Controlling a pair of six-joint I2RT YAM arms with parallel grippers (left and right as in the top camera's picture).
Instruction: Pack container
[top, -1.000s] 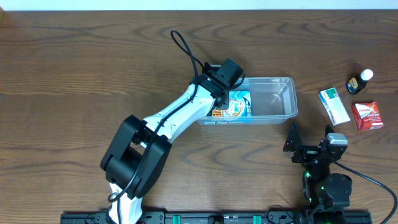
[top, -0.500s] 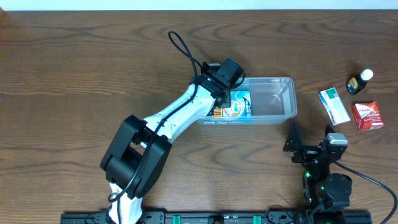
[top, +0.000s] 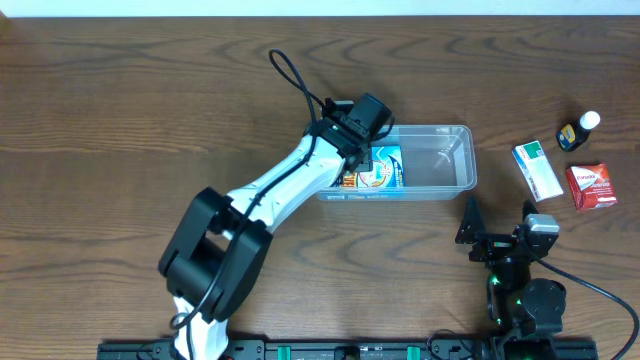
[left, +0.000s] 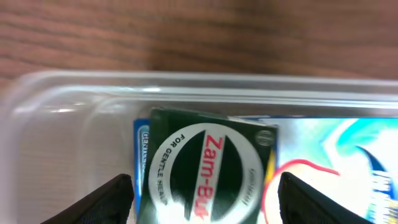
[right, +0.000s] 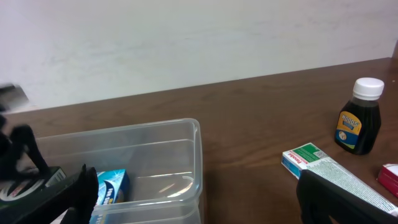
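The clear container (top: 440, 165) lies at the table's centre, with a blue carton (top: 385, 168) flat in its left half. A dark green box with a white ring label (left: 205, 168) rests on the carton's left end. My left gripper (top: 358, 158) hangs over that end, open. In the left wrist view the green box sits between the gripper's (left: 205, 208) fingers with a small gap on each side. My right gripper (top: 497, 238) stands open near the front edge, right of the container, with nothing in it. The right wrist view shows the container's rim (right: 155, 129) and the carton (right: 112, 186).
At the right of the table lie a white and green box (top: 537, 171), a red box (top: 590, 186) and a small dark bottle with a white cap (top: 578, 131). The left arm's cable (top: 300, 85) loops over the table behind the container.
The left gripper's jaws have spread apart off the green box, which stays on the blue carton. The left arm has barely shifted. The right arm has not moved.
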